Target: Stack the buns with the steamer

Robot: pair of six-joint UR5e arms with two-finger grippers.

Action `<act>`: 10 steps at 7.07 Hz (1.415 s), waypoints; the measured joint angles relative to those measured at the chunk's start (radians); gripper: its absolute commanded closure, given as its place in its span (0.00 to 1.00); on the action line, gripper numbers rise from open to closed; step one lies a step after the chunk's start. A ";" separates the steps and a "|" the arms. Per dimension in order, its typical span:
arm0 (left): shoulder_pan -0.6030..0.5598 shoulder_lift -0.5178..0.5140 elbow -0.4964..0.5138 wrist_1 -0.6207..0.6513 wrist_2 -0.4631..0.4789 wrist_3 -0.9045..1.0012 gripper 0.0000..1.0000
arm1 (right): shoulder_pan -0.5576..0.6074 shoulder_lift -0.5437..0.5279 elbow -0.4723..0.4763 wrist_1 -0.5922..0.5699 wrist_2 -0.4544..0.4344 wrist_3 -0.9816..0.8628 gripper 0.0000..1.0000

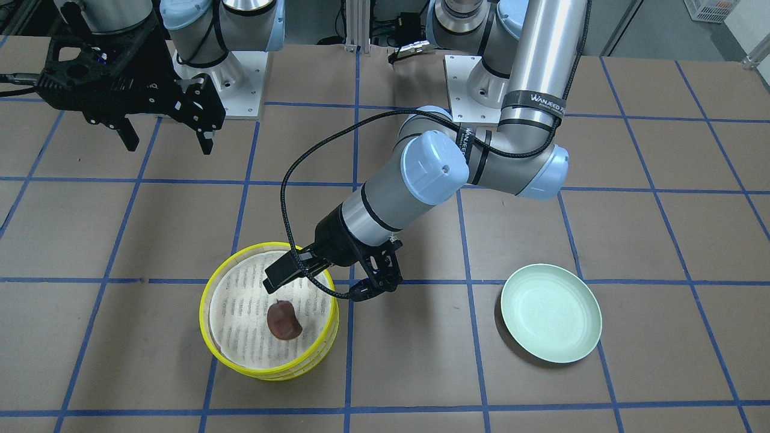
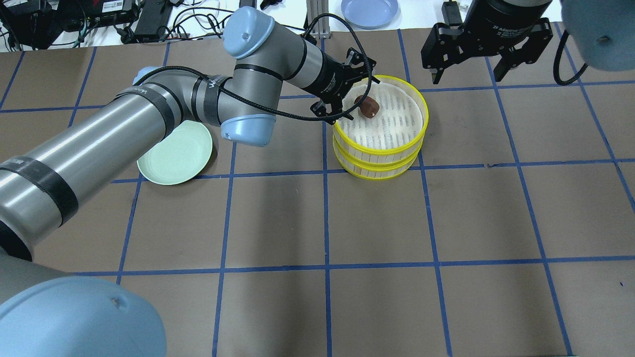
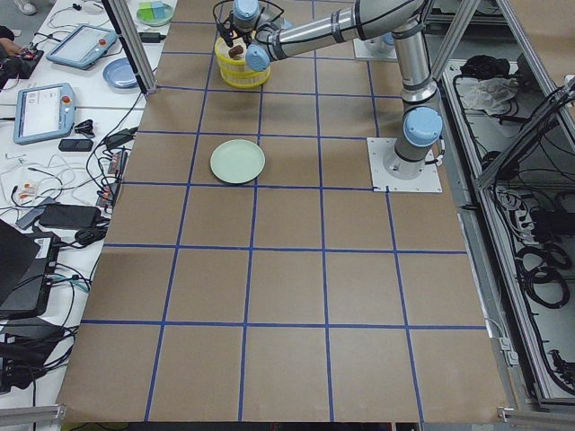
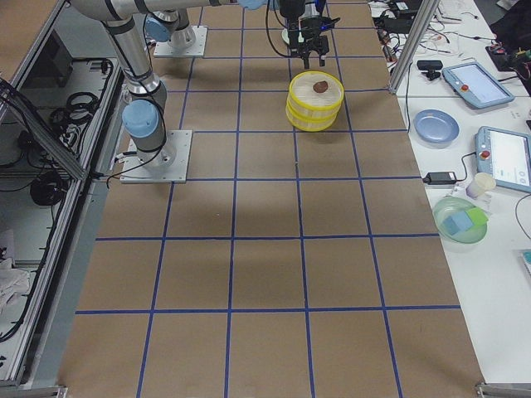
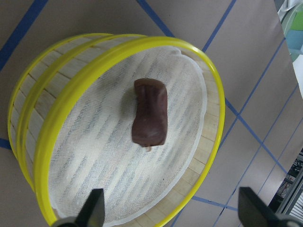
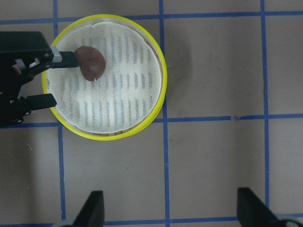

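A two-tier yellow-rimmed steamer point(image 1: 207, 300) stands on the table, with a white liner in its top tier. The dark reddish-brown bun point(image 1: 284, 320) lies free on that liner; it also shows in the left wrist view point(image 5: 150, 118) and the right wrist view point(image 6: 90, 61). The cream-white bun is out of view. My left gripper point(image 2: 347, 101) is open and empty, hanging over the steamer's rim point(image 6: 161, 94), with one fingertip close beside the bun. My right gripper point(image 1: 167, 143) is open and empty, held high and apart from the steamer.
A pale green round plate point(image 1: 551, 313) lies empty on the table, on my left arm's side, about one grid square from the steamer. A blue plate point(image 2: 369, 11) sits beyond the table's far edge.
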 measured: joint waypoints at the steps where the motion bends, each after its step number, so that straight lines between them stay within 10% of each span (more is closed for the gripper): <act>1: 0.004 0.007 0.005 -0.007 0.001 0.024 0.00 | -0.002 0.000 0.000 -0.048 0.013 -0.056 0.00; 6: 0.138 0.113 0.050 -0.330 0.019 0.484 0.00 | -0.001 0.000 0.012 -0.054 0.015 -0.125 0.00; 10: 0.302 0.252 0.049 -0.643 0.329 1.011 0.00 | -0.002 -0.003 0.013 -0.016 0.011 -0.114 0.00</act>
